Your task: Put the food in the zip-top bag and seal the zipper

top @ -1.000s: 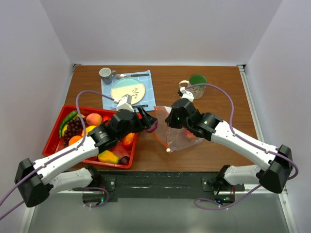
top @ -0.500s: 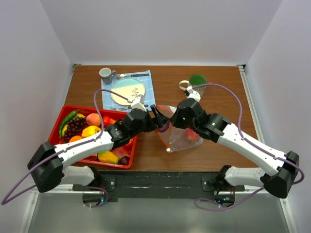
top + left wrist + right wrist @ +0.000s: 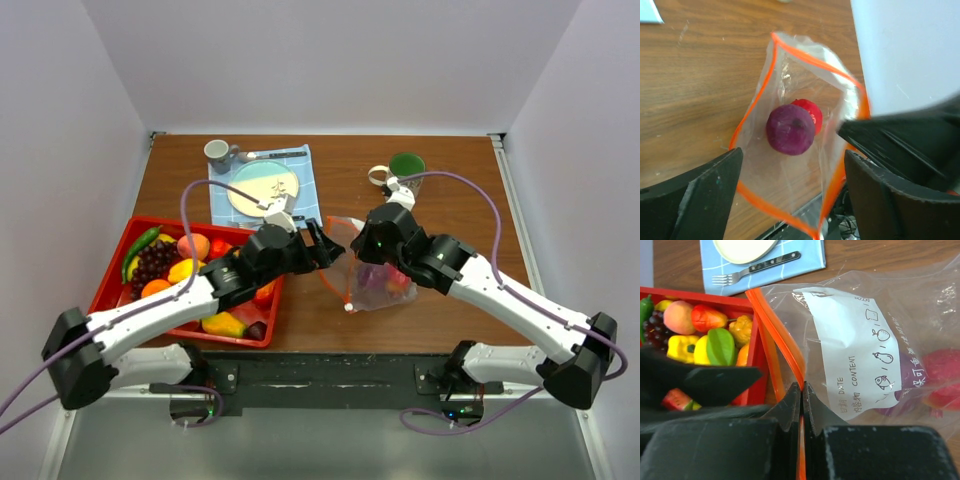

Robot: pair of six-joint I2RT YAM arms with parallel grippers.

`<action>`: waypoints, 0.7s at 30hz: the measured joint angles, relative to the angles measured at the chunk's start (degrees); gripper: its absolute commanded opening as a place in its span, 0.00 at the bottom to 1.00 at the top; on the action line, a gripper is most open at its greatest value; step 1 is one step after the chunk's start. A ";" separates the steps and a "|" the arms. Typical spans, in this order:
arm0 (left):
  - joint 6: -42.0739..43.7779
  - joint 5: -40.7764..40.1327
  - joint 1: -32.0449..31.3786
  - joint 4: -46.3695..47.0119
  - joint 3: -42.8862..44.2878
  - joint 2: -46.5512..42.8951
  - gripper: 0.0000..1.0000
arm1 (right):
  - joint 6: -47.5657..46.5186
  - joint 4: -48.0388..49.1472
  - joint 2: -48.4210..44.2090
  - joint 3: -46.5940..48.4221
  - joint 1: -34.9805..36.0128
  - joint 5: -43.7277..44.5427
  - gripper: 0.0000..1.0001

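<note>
The clear zip-top bag (image 3: 378,287) lies on the table with its mouth held open toward the left. Its orange zipper (image 3: 752,102) rings the opening. Inside it lie a purple food piece (image 3: 790,130) and a red one (image 3: 811,113). My left gripper (image 3: 322,250) hangs open and empty just in front of the mouth, its fingers (image 3: 695,192) spread wide. My right gripper (image 3: 801,390) is shut on the zipper strip (image 3: 777,322) at the bag's upper edge. More food (image 3: 190,247) fills the red tray (image 3: 112,278) on the left.
A plate (image 3: 262,187) rests on a blue cloth with a fork (image 3: 732,276) and knife beside it. A grey cup (image 3: 216,151) stands at the back left and a green cup (image 3: 406,166) at the back right. The bag carries a white label (image 3: 855,352).
My left gripper carried the purple piece right to the bag's mouth, opened and dropped it in, then drew back a little left. The right gripper kept its pinch on the zipper.
</note>
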 measured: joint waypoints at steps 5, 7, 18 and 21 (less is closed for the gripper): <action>1.16 -6.99 -0.17 -11.50 1.18 -11.93 0.82 | -0.92 0.02 1.05 0.00 0.04 1.09 0.00; -0.50 -12.11 0.50 -18.40 2.27 -16.02 0.84 | -1.36 0.04 1.14 0.00 0.07 1.53 0.00; -6.84 -25.59 14.75 -39.67 1.60 -11.06 0.90 | -2.12 0.55 0.66 -0.59 0.07 1.40 0.00; -7.23 -25.70 16.31 -39.98 0.02 -8.57 0.90 | -2.14 0.57 -0.09 -1.36 0.07 1.09 0.00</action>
